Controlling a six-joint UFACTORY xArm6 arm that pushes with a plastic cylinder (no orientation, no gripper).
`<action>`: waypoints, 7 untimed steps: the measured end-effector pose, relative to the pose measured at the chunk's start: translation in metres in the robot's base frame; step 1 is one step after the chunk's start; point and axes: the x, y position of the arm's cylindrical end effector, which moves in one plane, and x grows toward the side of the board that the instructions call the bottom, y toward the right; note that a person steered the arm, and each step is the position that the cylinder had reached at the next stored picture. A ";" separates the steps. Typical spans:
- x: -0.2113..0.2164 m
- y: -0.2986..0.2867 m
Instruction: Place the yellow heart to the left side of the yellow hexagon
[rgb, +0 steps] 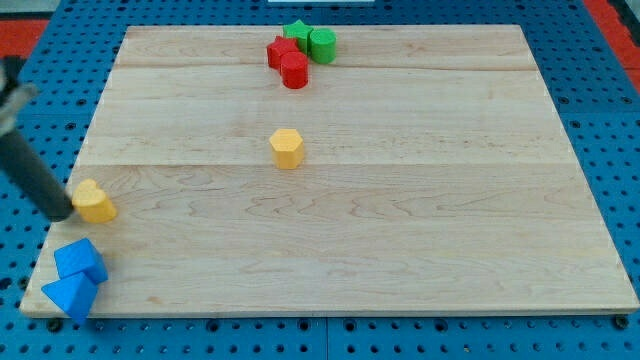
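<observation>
Touching my tip (68, 212) to the yellow heart (95, 202) at the board's (400, 250) left edge; no pincer here, just a rod.
Near: two blue blocks (76, 279). Mid: yellow hexagon (287, 148), well right of heart. Far: red blocks (288, 60), green blocks (312, 40).

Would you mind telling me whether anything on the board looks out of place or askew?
Nothing looks damaged. The blue blocks sit at the board's bottom-left corner, one slightly overhanging. My tip touches the yellow heart near the left edge.
</observation>
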 end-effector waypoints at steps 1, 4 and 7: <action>-0.006 0.101; 0.009 0.167; -0.019 0.178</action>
